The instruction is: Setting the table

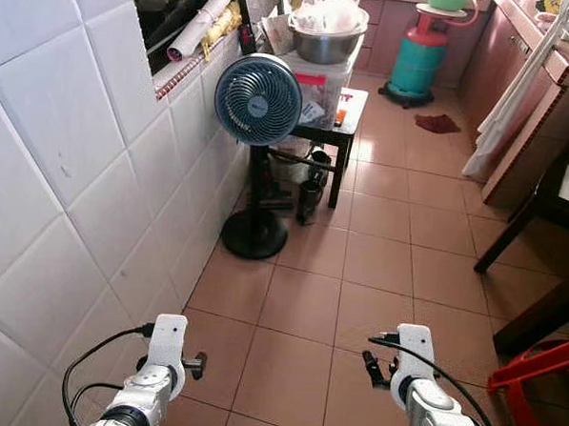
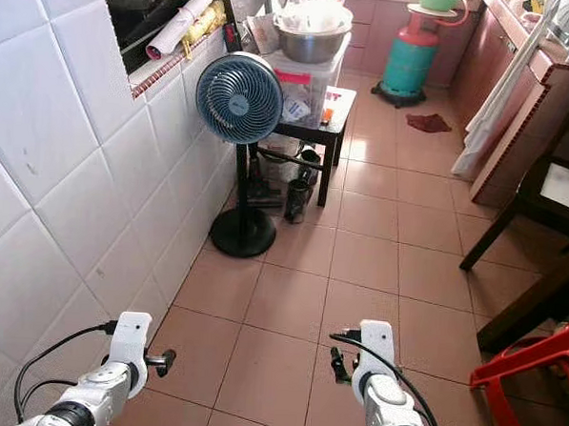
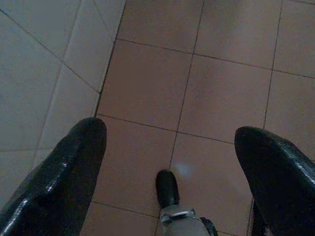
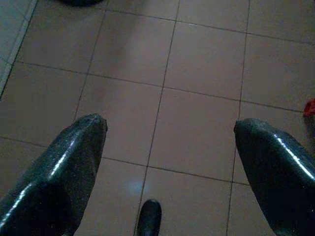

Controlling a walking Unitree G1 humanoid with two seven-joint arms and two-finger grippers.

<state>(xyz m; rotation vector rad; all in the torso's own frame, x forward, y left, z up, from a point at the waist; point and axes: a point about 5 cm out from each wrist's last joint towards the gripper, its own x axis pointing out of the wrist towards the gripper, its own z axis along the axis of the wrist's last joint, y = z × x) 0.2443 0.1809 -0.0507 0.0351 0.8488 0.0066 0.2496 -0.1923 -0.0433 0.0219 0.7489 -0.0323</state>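
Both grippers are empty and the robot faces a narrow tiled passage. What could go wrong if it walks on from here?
1. The standing fan sits on the left by the tiled wall; the left gripper, open and empty, could clip it in passing.
2. The red chair is close beside the right gripper, also open, so that arm might snag it.
3. The small table ahead carries a metal bowl on a plastic box; a bump may topple the stack.

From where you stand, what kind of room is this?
Probably a home kitchen or a back passage beside one: a gas cylinder stands at the far end, a big metal bowl sits on a small table, and a standing fan is by the white-tiled wall.
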